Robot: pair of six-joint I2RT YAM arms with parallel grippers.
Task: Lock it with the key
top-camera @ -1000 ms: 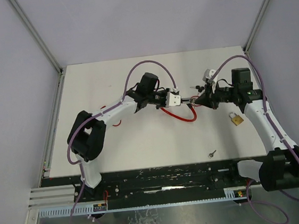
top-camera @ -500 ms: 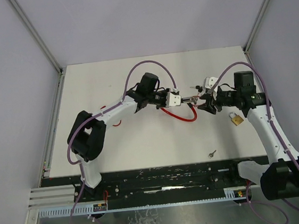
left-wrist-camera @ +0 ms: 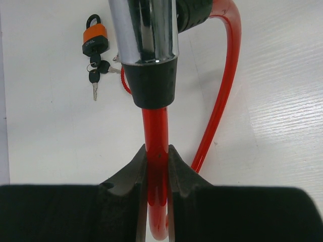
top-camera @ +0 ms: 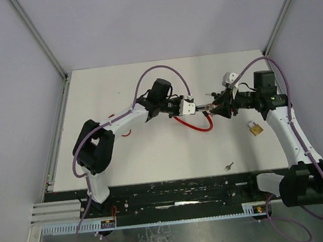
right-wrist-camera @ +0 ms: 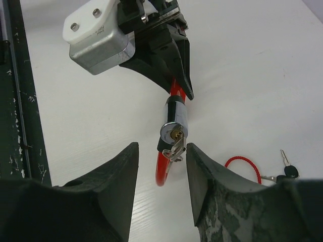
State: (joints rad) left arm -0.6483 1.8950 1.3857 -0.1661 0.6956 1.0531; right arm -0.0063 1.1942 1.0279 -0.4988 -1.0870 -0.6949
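1. Right wrist view: the right claw (right-wrist-camera: pixel 160 151) stands wide, its fingers apart and gripping nothing. The lock cylinder (right-wrist-camera: pixel 174 123) faces it, with the keyhole (right-wrist-camera: pixel 175 134) in the gap between the fingers. A small silver piece (right-wrist-camera: pixel 174 150) hangs just under the cylinder at 6 o'clock. I cannot tell if it is a key or a part of the lock.
2. Left wrist view: the left claw (left-wrist-camera: pixel 156 154) is closed narrow on the red cable (left-wrist-camera: pixel 222 101), just below the black collar of the cylinder, and it carries the lock above the desk (top-camera: pixel 153 151).
3. Top view: a loose key (top-camera: pixel 229 165) lies on the desk at 6 o'clock from both claws, well apart from them. A brass padlock (top-camera: pixel 255 127) lies at 4 o'clock from the right claw.
4. The cable is round and likely flexible, so a push on the cylinder may swing or twist it in the left grip. The keyhole then leaves the line.
5. If the silver piece is the key, an off-centre closing may pinch the cylinder instead, or knock the piece down.
6. The claws are near each other, so a further advance may bump their fingers together.
7. An orange padlock (left-wrist-camera: pixel 95 39) with its own keys lies at 11 o'clock in the left wrist view. A wrong key may be taken, and it will probably not turn.
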